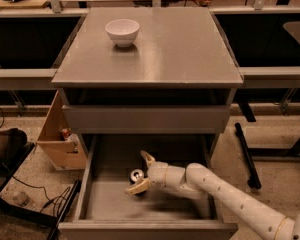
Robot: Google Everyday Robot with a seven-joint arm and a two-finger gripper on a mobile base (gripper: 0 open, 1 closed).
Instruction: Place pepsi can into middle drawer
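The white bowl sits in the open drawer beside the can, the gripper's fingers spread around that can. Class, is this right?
No. The camera view shows the bowl on the cabinet top, not in the drawer. The can does sit in the open drawer, the gripper open around it.

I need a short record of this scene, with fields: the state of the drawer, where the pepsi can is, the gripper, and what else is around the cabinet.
middle drawer: pulled out, open
pepsi can: standing on the middle drawer floor, silver top up
gripper: inside the middle drawer, open, one finger on each side of the pepsi can
contact: cannot tell whether the fingers touch the pepsi can
cabinet top: white bowl near its back left
floor, left of cabinet: cardboard box
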